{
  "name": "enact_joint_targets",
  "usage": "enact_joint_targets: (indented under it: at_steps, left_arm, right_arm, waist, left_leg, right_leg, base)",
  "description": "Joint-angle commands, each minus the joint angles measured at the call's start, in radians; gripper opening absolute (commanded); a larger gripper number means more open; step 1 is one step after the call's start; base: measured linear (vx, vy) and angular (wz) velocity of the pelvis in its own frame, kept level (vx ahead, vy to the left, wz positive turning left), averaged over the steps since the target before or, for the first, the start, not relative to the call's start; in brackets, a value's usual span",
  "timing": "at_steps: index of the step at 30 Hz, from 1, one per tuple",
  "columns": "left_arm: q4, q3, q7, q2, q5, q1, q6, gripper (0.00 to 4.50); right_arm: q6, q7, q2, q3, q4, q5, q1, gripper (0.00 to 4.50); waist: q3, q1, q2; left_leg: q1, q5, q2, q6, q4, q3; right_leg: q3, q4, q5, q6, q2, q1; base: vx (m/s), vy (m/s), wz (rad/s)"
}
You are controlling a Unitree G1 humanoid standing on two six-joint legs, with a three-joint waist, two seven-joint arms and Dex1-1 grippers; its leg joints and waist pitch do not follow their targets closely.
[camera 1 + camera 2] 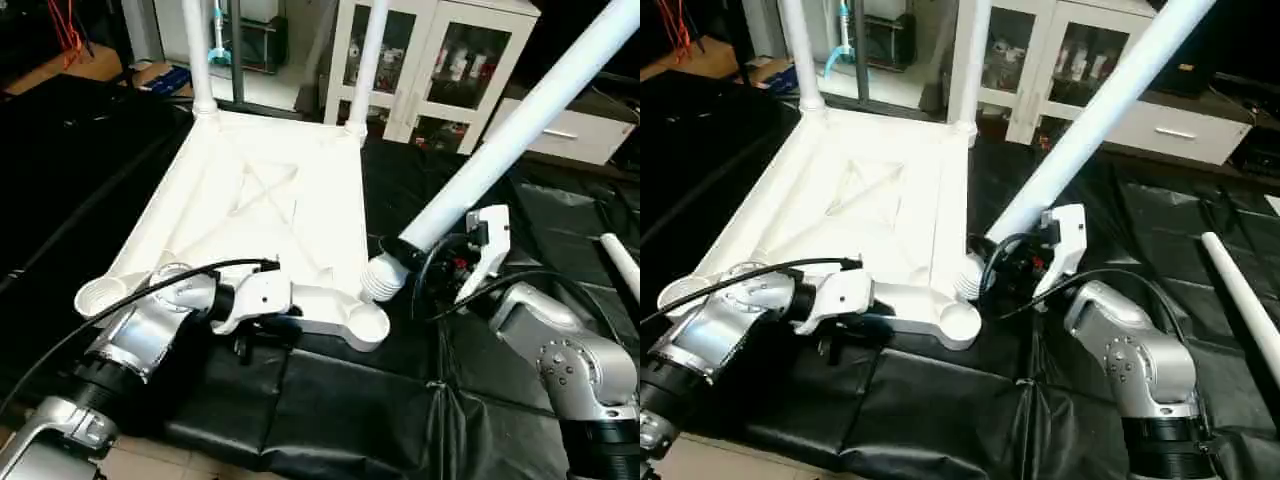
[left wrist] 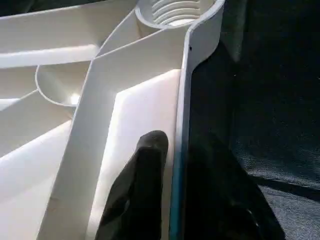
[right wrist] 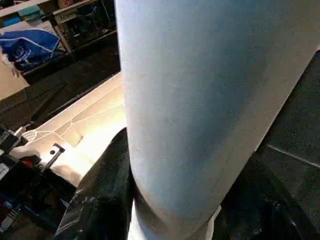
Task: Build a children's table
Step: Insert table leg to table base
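The children's table top (image 1: 260, 200) lies upside down on black cloth, its ribbed underside facing up. Two white legs (image 1: 197, 50) (image 1: 368, 60) stand upright in its far corner sockets. My left gripper (image 2: 180, 150) is shut on the near rim wall, with one black finger (image 2: 145, 175) inside and the other outside. My right gripper (image 1: 425, 262) is shut on a third leg (image 1: 520, 130), which slants up to the right. That leg's threaded end (image 1: 381, 280) hangs just above and beside the near right socket (image 1: 368, 325). The near left socket (image 1: 100, 295) is bare.
Another white leg (image 1: 1240, 290) lies on the black cloth (image 1: 330, 410) at the far right. A white cabinet with glass doors (image 1: 440, 60) stands behind the table top. The cloth's front edge runs close to my arms.
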Motion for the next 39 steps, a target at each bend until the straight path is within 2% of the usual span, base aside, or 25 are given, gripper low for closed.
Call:
enact_joint_targets:
  at_steps: [1,4,5,6,7,9,10,11,13,16,17,19,22,24,27,28,29,31,32,33,34,39]
  left_arm:
    - [0.019,-0.045,-0.017,-0.010,0.019,0.015,0.024,0.94]
    - [0.049,-0.062,-0.005,-0.015,0.046,0.005,0.039,0.76]
    - [0.076,-0.072,0.003,-0.017,0.061,-0.003,0.049,0.63]
    - [0.081,-0.073,0.005,-0.019,0.063,-0.005,0.052,0.49]
    - [0.115,-0.064,0.028,-0.041,0.063,-0.020,0.096,0.38]
    - [0.123,-0.057,0.036,-0.053,0.057,-0.026,0.121,0.28]
    - [0.128,-0.053,0.040,-0.059,0.055,-0.032,0.140,0.21]
    - [0.136,-0.051,0.045,-0.064,0.058,-0.042,0.171,0.14]
    - [0.139,-0.052,0.049,-0.066,0.067,-0.046,0.184,0.07]
    - [0.132,-0.055,0.036,-0.069,0.058,-0.040,0.187,0.03]
    - [0.121,-0.061,0.024,-0.068,0.054,-0.033,0.195,0.01]
    - [0.099,-0.068,0.011,-0.070,0.048,-0.020,0.214,0.00]
    - [0.085,-0.066,0.006,-0.071,0.041,-0.015,0.228,0.00]
    - [0.068,-0.066,-0.007,-0.068,0.033,-0.013,0.252,0.00]
    - [0.054,-0.054,0.009,-0.070,0.031,-0.020,0.280,0.00]
    - [0.053,-0.054,0.010,-0.071,0.032,-0.020,0.282,0.00]
    - [0.051,-0.051,0.018,-0.072,0.032,-0.021,0.290,0.00]
    - [0.048,-0.046,0.025,-0.074,0.031,-0.021,0.297,0.00]
    - [0.042,-0.047,0.025,-0.074,0.032,-0.022,0.308,0.00]
    - [0.036,-0.048,0.019,-0.072,0.032,-0.022,0.315,0.00]
    - [0.031,-0.047,0.017,-0.070,0.030,-0.022,0.321,0.00]
    - [0.012,-0.046,0.003,-0.064,0.024,-0.020,0.340,0.00]
  right_arm:
    - [0.004,0.010,-0.015,-0.012,-0.025,0.002,0.012,1.83]
    - [0.009,0.018,-0.014,-0.015,-0.033,0.012,0.014,1.83]
    - [0.010,0.022,-0.015,-0.013,-0.035,0.013,0.014,1.83]
    - [0.010,0.023,-0.016,-0.013,-0.035,0.013,0.014,1.83]
    - [0.008,0.049,-0.030,-0.001,-0.042,0.011,0.018,1.83]
    - [0.006,0.066,-0.040,0.006,-0.046,0.009,0.022,1.83]
    - [0.004,0.080,-0.049,0.011,-0.048,0.006,0.026,1.83]
    - [-0.010,0.102,-0.065,0.022,-0.042,-0.008,0.032,1.83]
    - [-0.037,0.104,-0.069,0.026,-0.017,-0.033,0.032,1.83]
    - [-0.054,0.100,-0.063,0.022,0.001,-0.043,0.027,1.83]
    - [-0.063,0.105,-0.062,0.023,0.014,-0.048,0.023,1.83]
    - [-0.094,0.121,-0.070,0.030,0.048,-0.074,0.011,1.83]
    - [-0.127,0.137,-0.081,0.032,0.089,-0.097,-0.008,1.83]
    - [-0.130,0.153,-0.082,0.029,0.107,-0.088,-0.017,1.83]
    - [-0.141,0.240,-0.104,0.082,0.142,-0.106,-0.023,1.83]
    - [-0.142,0.241,-0.104,0.084,0.144,-0.108,-0.023,1.83]
    - [-0.147,0.250,-0.106,0.094,0.153,-0.116,-0.023,1.83]
    - [-0.152,0.262,-0.108,0.107,0.167,-0.126,-0.025,1.83]
    - [-0.163,0.268,-0.109,0.113,0.181,-0.140,-0.029,1.83]
    - [-0.168,0.278,-0.110,0.119,0.189,-0.148,-0.031,1.83]
    - [-0.176,0.282,-0.110,0.126,0.198,-0.157,-0.032,1.83]
    - [-0.220,0.304,-0.112,0.162,0.240,-0.198,-0.036,1.83]
  waist:
    - [-0.054,0.003,0.010]
    - [-0.053,0.003,0.010]
    - [-0.051,0.003,0.014]
    - [-0.051,0.003,0.012]
    - [-0.050,0.004,0.012]
    - [-0.047,0.008,0.012]
    - [-0.047,0.008,0.011]
    - [-0.047,0.004,0.013]
    - [-0.046,0.002,0.014]
    - [-0.049,-0.004,0.012]
    - [-0.049,-0.006,0.015]
    - [-0.051,-0.008,0.011]
    - [-0.054,-0.007,0.014]
    - [-0.056,-0.008,0.016]
    - [-0.056,-0.007,0.016]
    - [-0.056,-0.007,0.017]
    - [-0.055,-0.007,0.011]
    - [-0.053,-0.007,0.012]
    - [-0.053,-0.009,0.001]
    - [-0.052,-0.007,0.007]
    - [-0.050,-0.009,0.008]
    - [-0.050,-0.017,0.006]
  left_leg:
    - [0.001,-0.199,0.041,-0.010,-0.076,-0.010]
    - [0.002,-0.208,0.041,-0.009,-0.077,-0.010]
    - [0.006,-0.237,0.040,-0.013,-0.077,-0.010]
    - [0.006,-0.242,0.039,-0.013,-0.077,-0.010]
    - [0.006,-0.249,0.039,-0.013,-0.076,-0.010]
    - [0.016,-0.277,0.040,-0.010,-0.074,-0.008]
    - [0.013,-0.278,0.039,-0.009,-0.074,-0.009]
    - [0.002,-0.280,0.040,-0.010,-0.079,-0.014]
    - [0.003,-0.296,0.038,-0.009,-0.077,-0.017]
    - [-0.007,-0.279,0.037,-0.008,-0.079,-0.022]
    - [-0.005,-0.281,0.037,-0.007,-0.079,-0.022]
    - [-0.001,-0.281,0.039,0.001,-0.077,-0.020]
    - [-0.003,-0.250,0.040,0.008,-0.077,-0.017]
    - [-0.002,-0.234,0.041,0.012,-0.076,-0.015]
    - [-0.002,-0.215,0.042,0.027,-0.073,-0.011]
    - [-0.002,-0.211,0.042,0.028,-0.073,-0.011]
    - [-0.004,-0.205,0.041,0.033,-0.073,-0.010]
    - [-0.003,-0.218,0.041,0.029,-0.075,-0.011]
    - [-0.003,-0.223,0.042,0.030,-0.074,-0.010]
    - [-0.002,-0.232,0.041,0.026,-0.075,-0.011]
    - [-0.003,-0.244,0.042,0.024,-0.076,-0.013]
    - [-0.002,-0.271,0.041,0.018,-0.077,-0.015]
  right_leg:
    - [0.054,-0.075,-0.269,-0.151,-0.068,0.044]
    - [0.053,-0.078,-0.289,-0.146,-0.068,0.043]
    - [0.053,-0.084,-0.320,-0.139,-0.067,0.040]
    - [0.053,-0.085,-0.332,-0.136,-0.067,0.040]
    - [0.054,-0.087,-0.352,-0.132,-0.068,0.039]
    - [0.054,-0.097,-0.412,-0.122,-0.070,0.031]
    - [0.054,-0.097,-0.423,-0.119,-0.071,0.032]
    - [0.050,-0.097,-0.454,-0.100,-0.070,0.040]
    - [0.048,-0.108,-0.519,-0.076,-0.075,0.037]
    - [0.046,-0.108,-0.536,-0.060,-0.076,0.041]
    - [0.045,-0.109,-0.533,-0.061,-0.075,0.039]
    - [0.046,-0.107,-0.503,-0.080,-0.074,0.035]
    - [0.048,-0.099,-0.437,-0.104,-0.071,0.038]
    - [0.049,-0.091,-0.370,-0.133,-0.070,0.041]
    - [0.049,-0.085,-0.314,-0.161,-0.068,0.044]
    - [0.050,-0.085,-0.306,-0.165,-0.068,0.045]
    - [0.050,-0.084,-0.307,-0.166,-0.068,0.046]
    - [0.049,-0.089,-0.345,-0.158,-0.069,0.045]
    - [0.049,-0.090,-0.361,-0.153,-0.070,0.045]
    - [0.049,-0.093,-0.396,-0.142,-0.072,0.043]
    - [0.049,-0.096,-0.421,-0.133,-0.072,0.042]
    - [0.048,-0.101,-0.452,-0.121,-0.071,0.038]
  base:
    - [0.000,0.000,0.00]
    - [0.000,0.000,0.00]
    - [0.000,0.000,0.00]
    - [0.000,0.000,0.00]
    - [0.000,0.000,0.00]
    - [0.000,0.000,0.00]
    - [0.000,0.000,0.00]
    - [0.000,0.000,0.00]
    - [0.000,0.000,0.00]
    - [0.000,0.000,0.00]
    - [0.000,0.000,0.00]
    - [0.000,0.000,0.00]
    - [0.000,0.000,0.00]
    - [0.000,0.000,0.00]
    - [0.000,0.000,0.00]
    - [0.000,0.000,0.00]
    - [0.000,0.000,0.00]
    - [0.000,0.000,0.00]
    - [0.000,0.000,0.00]
    - [0.000,0.000,0.00]
    - [0.000,0.000,0.00]
    - [0.000,0.000,0.00]
